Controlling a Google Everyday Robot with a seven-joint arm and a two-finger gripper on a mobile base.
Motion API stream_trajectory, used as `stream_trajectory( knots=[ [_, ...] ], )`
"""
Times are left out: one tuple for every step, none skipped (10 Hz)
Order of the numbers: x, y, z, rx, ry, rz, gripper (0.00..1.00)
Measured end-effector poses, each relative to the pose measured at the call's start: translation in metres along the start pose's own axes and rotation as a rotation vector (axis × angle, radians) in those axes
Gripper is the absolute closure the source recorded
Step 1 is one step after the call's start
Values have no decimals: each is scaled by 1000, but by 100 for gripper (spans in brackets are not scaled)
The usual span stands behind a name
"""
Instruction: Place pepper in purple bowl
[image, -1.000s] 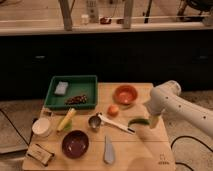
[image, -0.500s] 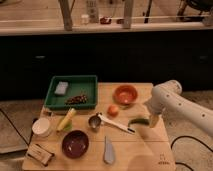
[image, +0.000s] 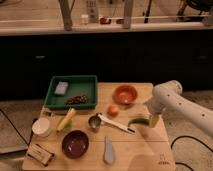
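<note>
Wooden table (image: 145, 150): light, square-topped, carrying all items listed.

Pepper (image: 137, 121): small, slender, curved, glossy green; lies flat on the table right of centre, at the tip of a white-handled utensil (image: 116, 123). Not lifted.

Purple bowl (image: 75, 144): round, dark maroon-purple, shiny inside; stands near the table's front left, well apart from the pepper. Nothing is visible inside it.

Gripper (image: 153, 120): on the end of the white arm (image: 175, 102) entering from the right; hangs just beside the pepper's right end, pointing down. Fingers spread, nothing between them.

Change over the last second: the arm has held still beside the pepper; the pepper, bowl and other items have not moved. Judgement: the approach is nearly done and the grasp has not begun, so the whole carry to the bowl remains.

Other items: green rectangular plastic tray (image: 87, 82) at the back left, holding a pale blue-grey sponge (image: 61, 88); orange bowl (image: 125, 94) behind the pepper; round orange fruit (image: 113, 110); small metal cup (image: 94, 121); yellow-green corn cob (image: 66, 119); white round cup (image: 41, 127).

Risk, as a judgement: the utensil's tip lies close to the pepper and could be nudged as the fingers close.
</note>
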Motion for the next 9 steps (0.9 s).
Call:
stream_trajectory(
  knots=[
    [0, 0, 1, -1, -3, 2, 20],
    [0, -1, 2, -2, -7, 5, 20],
    [0, 0, 3, -5, -11, 9, 20],
    [0, 0, 4, -5, -15, 11, 20],
    [0, 0, 4, -7, -18, 12, 20],
    [0, 0, 5, -8, -21, 14, 20],
    [0, 0, 6, -9, -26, 16, 20],
    [0, 0, 6, -11, -30, 18, 20],
    [-1, 0, 7, -12, -33, 19, 20]
  ],
)
